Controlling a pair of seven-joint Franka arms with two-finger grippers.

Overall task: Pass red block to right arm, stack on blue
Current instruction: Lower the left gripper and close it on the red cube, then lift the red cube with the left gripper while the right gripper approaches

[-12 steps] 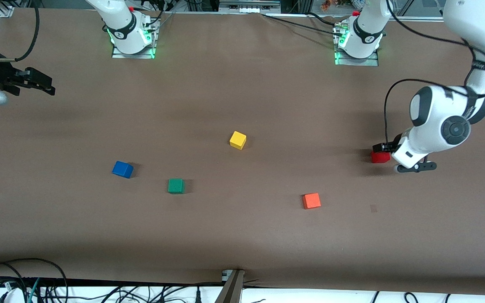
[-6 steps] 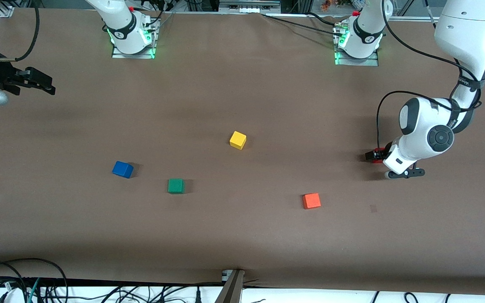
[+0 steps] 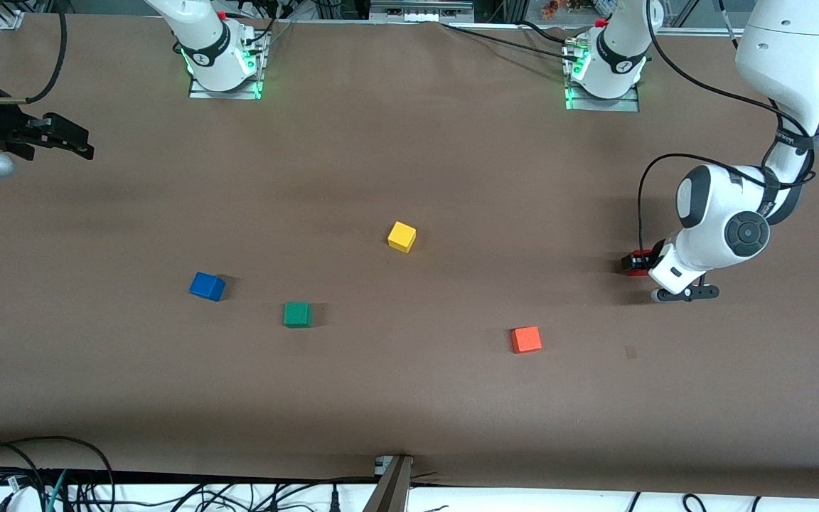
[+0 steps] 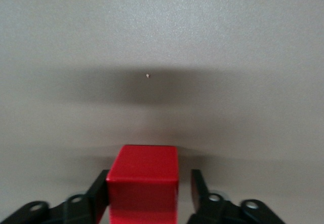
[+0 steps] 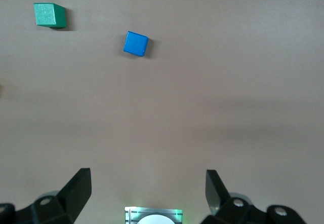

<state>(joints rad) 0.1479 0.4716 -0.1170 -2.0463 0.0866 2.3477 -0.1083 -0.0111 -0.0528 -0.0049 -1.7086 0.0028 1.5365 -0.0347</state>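
The red block (image 3: 640, 254) sits on the table near the left arm's end, mostly hidden by my left gripper (image 3: 635, 263). In the left wrist view the red block (image 4: 144, 183) stands between the open fingers of the left gripper (image 4: 149, 179); one finger touches it and the other stands a small gap off. The blue cube (image 3: 207, 286) lies toward the right arm's end and also shows in the right wrist view (image 5: 135, 43). My right gripper (image 3: 84, 144) waits open and empty in the air at the right arm's end, and its own view (image 5: 148, 176) shows the wide gap.
A green cube (image 3: 296, 313) lies beside the blue one, a little nearer the front camera, and also shows in the right wrist view (image 5: 49, 15). A yellow cube (image 3: 402, 236) lies mid-table. An orange-red cube (image 3: 526, 339) lies nearer the camera than the red block.
The left gripper has come down around the red block, which now shows only as slivers beside the fingers. The right arm has not moved.
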